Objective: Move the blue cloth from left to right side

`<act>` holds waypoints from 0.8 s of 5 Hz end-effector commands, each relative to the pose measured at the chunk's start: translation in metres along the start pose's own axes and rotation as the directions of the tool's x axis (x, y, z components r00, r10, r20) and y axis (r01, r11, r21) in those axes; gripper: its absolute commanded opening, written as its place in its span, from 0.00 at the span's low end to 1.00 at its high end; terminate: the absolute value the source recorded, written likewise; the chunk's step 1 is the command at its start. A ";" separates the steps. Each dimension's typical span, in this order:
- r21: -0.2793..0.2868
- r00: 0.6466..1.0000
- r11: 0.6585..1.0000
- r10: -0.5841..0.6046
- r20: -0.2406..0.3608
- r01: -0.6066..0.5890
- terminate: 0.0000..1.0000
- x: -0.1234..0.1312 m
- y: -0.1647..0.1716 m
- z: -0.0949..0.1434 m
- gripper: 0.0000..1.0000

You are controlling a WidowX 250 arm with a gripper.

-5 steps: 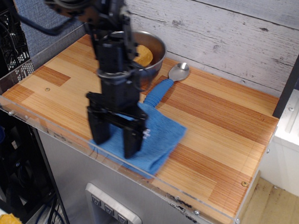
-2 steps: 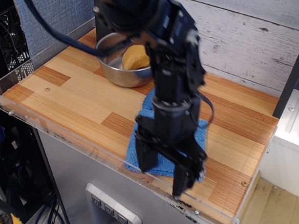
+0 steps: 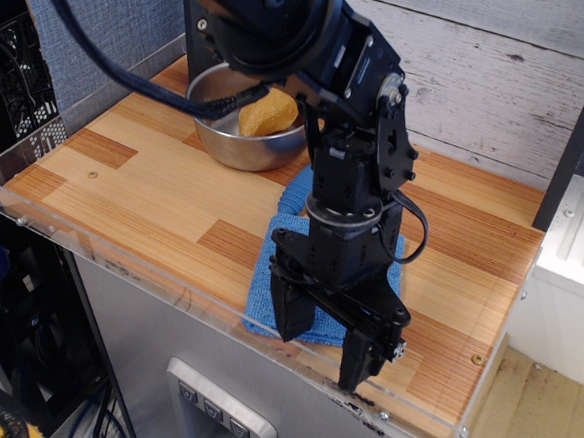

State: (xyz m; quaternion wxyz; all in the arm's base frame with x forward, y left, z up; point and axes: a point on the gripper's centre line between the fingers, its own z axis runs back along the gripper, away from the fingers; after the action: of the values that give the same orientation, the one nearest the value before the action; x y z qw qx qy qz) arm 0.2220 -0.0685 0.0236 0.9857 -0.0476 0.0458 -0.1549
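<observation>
The blue cloth (image 3: 269, 286) lies flat on the wooden counter near the front edge, right of the middle. The arm hides most of it. My gripper (image 3: 324, 340) hangs directly over the cloth's front right part, pointing down. Its two black fingers (image 3: 290, 317) stand apart with blue cloth showing between them. I cannot tell whether the fingertips touch the cloth.
A steel bowl (image 3: 225, 142) with an orange sponge-like lump (image 3: 270, 112) stands at the back left. A blue ribbed bit (image 3: 297, 184), probably the spoon's handle, peeks out behind the arm. A clear plastic rim (image 3: 118, 267) runs along the counter's front edge.
The gripper and the blue cloth have moved from the front left-middle to the right. In the last half second the cloth stayed put and the gripper shifted only slightly.
</observation>
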 end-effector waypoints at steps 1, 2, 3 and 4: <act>0.055 0.991 0.997 0.054 0.120 -0.061 0.00 0.004 0.001 0.012 1.00; 0.075 0.989 0.993 0.085 0.120 -0.094 0.00 0.004 0.002 0.011 1.00; 0.079 0.985 0.989 0.115 0.126 -0.126 0.00 0.005 0.002 0.011 1.00; 0.085 0.978 0.982 0.156 0.141 -0.169 0.00 0.005 0.003 0.011 1.00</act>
State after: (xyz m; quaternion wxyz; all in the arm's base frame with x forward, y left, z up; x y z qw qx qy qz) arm 0.2301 -0.0650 0.0228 0.9978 -0.0025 -0.0042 -0.0666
